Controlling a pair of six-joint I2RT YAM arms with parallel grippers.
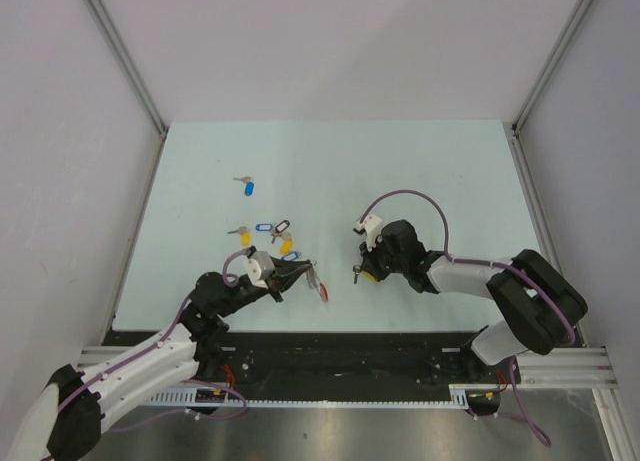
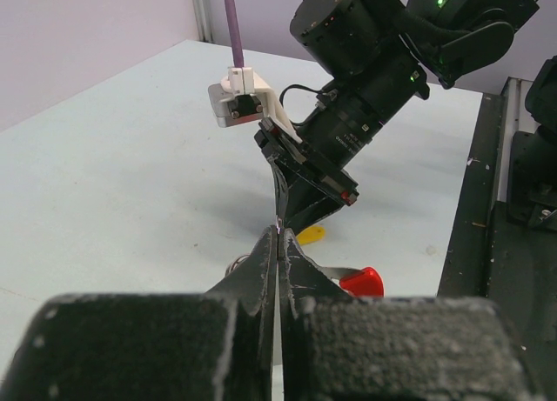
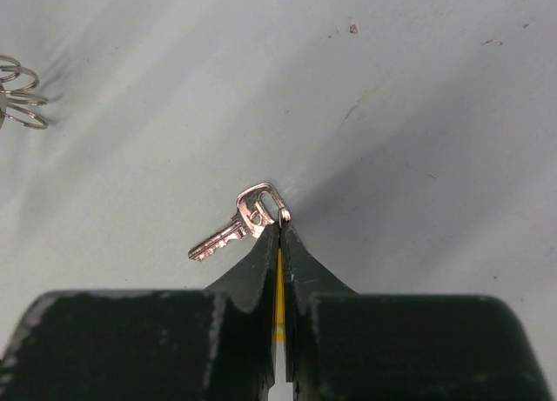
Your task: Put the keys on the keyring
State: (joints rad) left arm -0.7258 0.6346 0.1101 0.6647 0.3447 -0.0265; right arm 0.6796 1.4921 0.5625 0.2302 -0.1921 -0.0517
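Note:
My left gripper [image 1: 298, 274] is shut on the keyring. Its red plastic arc [image 1: 321, 290] sticks out to the right of the jaws, as the left wrist view [image 2: 362, 282] shows, and its grey metal coil [image 2: 231, 266] lies to their left. My right gripper [image 1: 364, 272] is just right of it, shut on a yellow tag [image 2: 312, 235]. In the right wrist view its small silver key [image 3: 233, 228] hangs from the fingertips on a tiny ring. The keyring's coil [image 3: 19, 92] shows at that view's upper left. Several more tagged keys [image 1: 265, 236] lie behind the left gripper.
One key with a blue tag [image 1: 248, 188] lies apart, farther back on the pale green table [image 1: 420, 171]. White walls and metal posts enclose the table on three sides. The black rail runs along the near edge.

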